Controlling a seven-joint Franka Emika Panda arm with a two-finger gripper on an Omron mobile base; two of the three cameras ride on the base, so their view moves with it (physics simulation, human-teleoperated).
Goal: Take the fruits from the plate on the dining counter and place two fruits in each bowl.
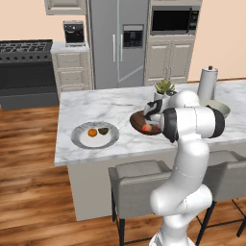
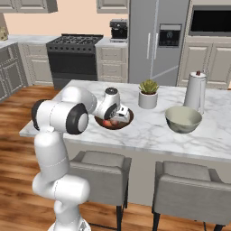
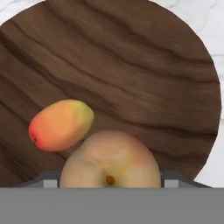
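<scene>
Right against the hand camera sits a round peach-coloured fruit (image 3: 109, 159), smooth-skinned, its stem dimple turned up toward the lens, lying between the two tips of the claw (image 3: 109, 183); whether the tips press it or stand just clear I cannot tell. Beside it, touching its upper left, lies an oval red-to-yellow fruit (image 3: 60, 125), its long axis running from lower left up to the right. Both rest in the wide, shallow dark wooden bowl (image 3: 131, 65) with wavy grain, on the white marble table (image 1: 105, 103). Further left on the table, the ridged silvery plate (image 1: 77, 138) holds an orange fruit (image 1: 92, 132) and a dark green one (image 1: 103, 130), side by side.
</scene>
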